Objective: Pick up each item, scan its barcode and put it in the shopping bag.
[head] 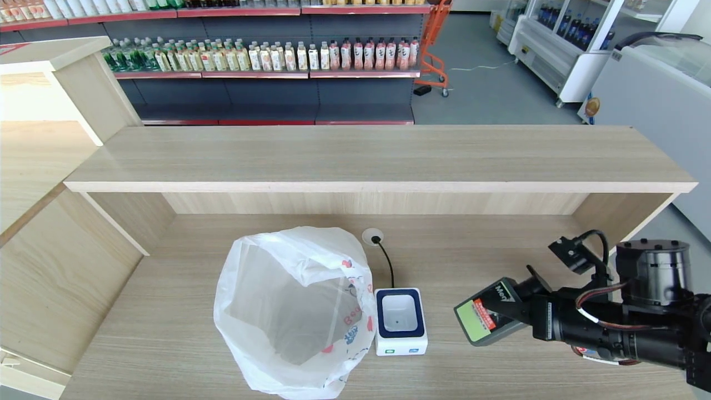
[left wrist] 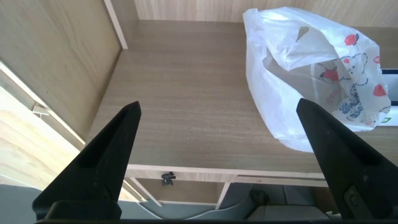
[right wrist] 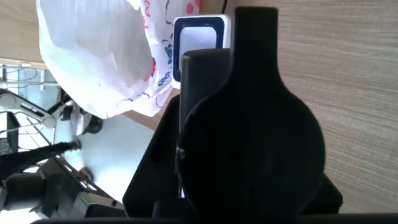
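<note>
Right claw (head: pixel 514 308) clenched on green box (head: pixel 479 325), right of scanner (head: pixel 400 319); left claw (left wrist: pixel 219 111) spread wide, empty, near shopping bag (left wrist: pixel 283 106).

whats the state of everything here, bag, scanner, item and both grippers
shopping bag: standing on the counter, mouth open upward
scanner: flat on the counter beside the bag, cable plugged in
box: held tilted, to the right of the scanner, not over it
right gripper: shut on the box
left gripper: open, holding nothing
</note>
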Controlling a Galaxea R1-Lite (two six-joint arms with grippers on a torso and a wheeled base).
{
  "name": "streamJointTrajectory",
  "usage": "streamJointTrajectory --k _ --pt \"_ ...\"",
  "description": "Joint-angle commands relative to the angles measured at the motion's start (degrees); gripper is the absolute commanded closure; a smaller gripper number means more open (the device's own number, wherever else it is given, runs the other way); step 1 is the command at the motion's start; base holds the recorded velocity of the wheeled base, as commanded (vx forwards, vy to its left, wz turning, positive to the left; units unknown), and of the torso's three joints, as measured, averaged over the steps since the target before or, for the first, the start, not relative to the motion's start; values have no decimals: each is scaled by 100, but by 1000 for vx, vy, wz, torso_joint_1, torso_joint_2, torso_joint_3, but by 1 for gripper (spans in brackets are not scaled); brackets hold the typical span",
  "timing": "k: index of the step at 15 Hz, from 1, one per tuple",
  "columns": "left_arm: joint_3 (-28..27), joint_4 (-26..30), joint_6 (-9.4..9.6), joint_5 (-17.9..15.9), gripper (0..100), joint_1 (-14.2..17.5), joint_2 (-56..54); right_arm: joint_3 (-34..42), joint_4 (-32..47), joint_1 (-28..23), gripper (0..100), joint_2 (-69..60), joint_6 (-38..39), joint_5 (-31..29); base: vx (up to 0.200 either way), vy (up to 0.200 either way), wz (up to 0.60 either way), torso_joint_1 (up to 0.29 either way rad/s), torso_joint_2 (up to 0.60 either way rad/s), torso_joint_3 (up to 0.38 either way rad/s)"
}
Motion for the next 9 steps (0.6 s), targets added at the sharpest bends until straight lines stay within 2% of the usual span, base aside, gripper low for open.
streamJointTrajectory --k 1,6,9 --pt "0 0 -6 1 0 2 -2 -18 -282 213 100 586 1 16 0 0 0 0 0 0" --pt "0 0 -6 1 0 -7 -2 -238 -572 732 100 1104 -25 -1 0 0 0 0 0 0" --pt "0 0 -6 1 0 -7 -2 -422 -633 864 100 1377 -25 -37 0 0 0 0 0 0"
